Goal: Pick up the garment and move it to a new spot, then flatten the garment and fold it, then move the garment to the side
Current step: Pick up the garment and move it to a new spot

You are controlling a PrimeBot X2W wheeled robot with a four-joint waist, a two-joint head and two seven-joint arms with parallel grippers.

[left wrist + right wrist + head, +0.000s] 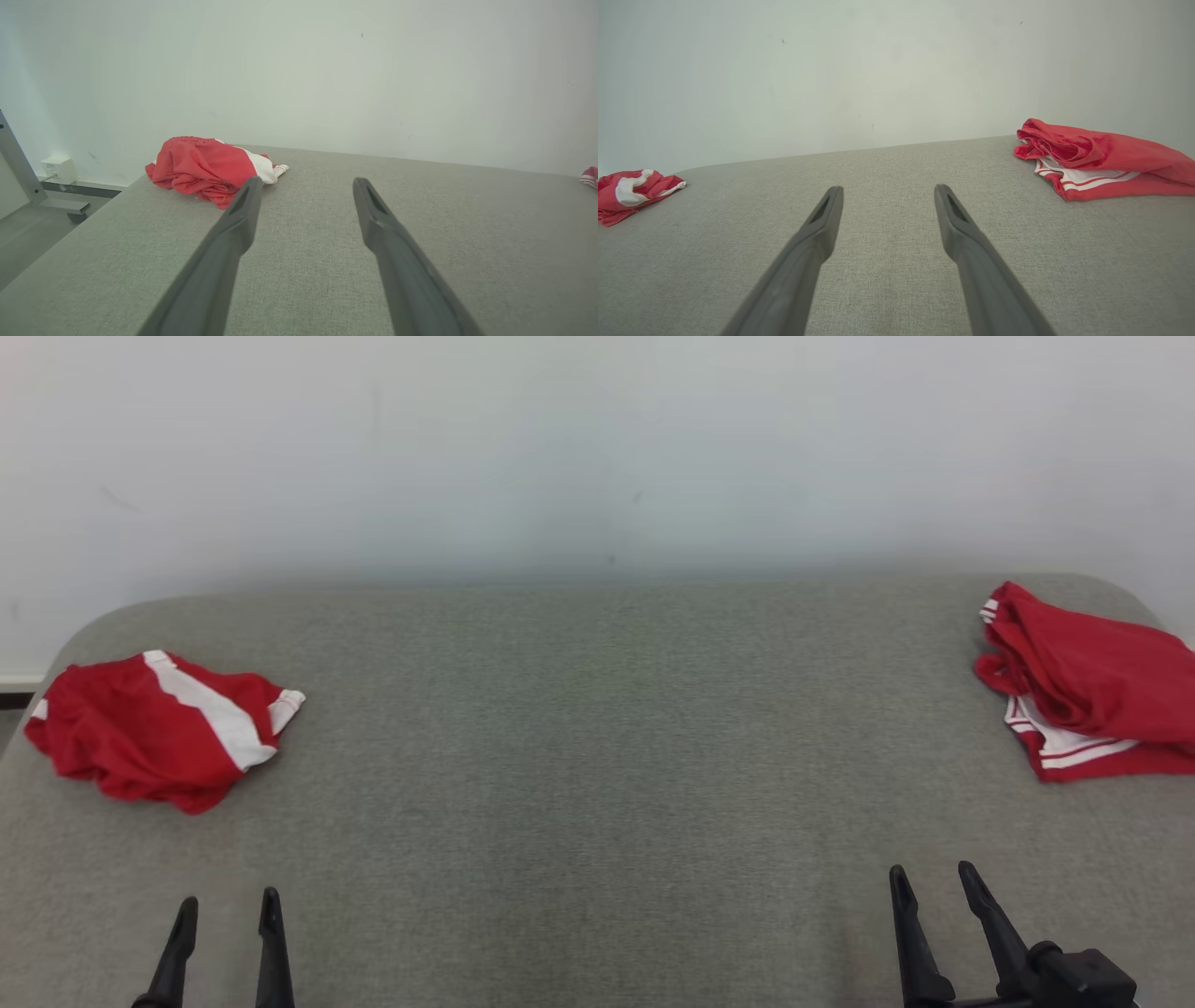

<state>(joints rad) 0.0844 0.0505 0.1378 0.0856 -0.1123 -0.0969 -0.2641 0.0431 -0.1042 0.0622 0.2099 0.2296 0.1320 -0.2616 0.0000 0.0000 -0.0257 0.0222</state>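
While the left gripper (pixel 231 896) and right gripper (pixel 932 868) hang wide open and empty over the table's (pixel 597 756) near edge, nothing's grabbed yet.
Crumpled at the table's left end is the left garment (pixel 140 728), red with a white stripe; the right garment (pixel 1092 681), also red, is heaped at its right end.

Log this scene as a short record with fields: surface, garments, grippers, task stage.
surface: grey fabric-covered table
left garment: red with a white band, crumpled, far left
right garment: red with white-striped trim, bunched, far right
left gripper: open, holding nothing
right gripper: open, holding nothing
task stage: no garment picked up yet
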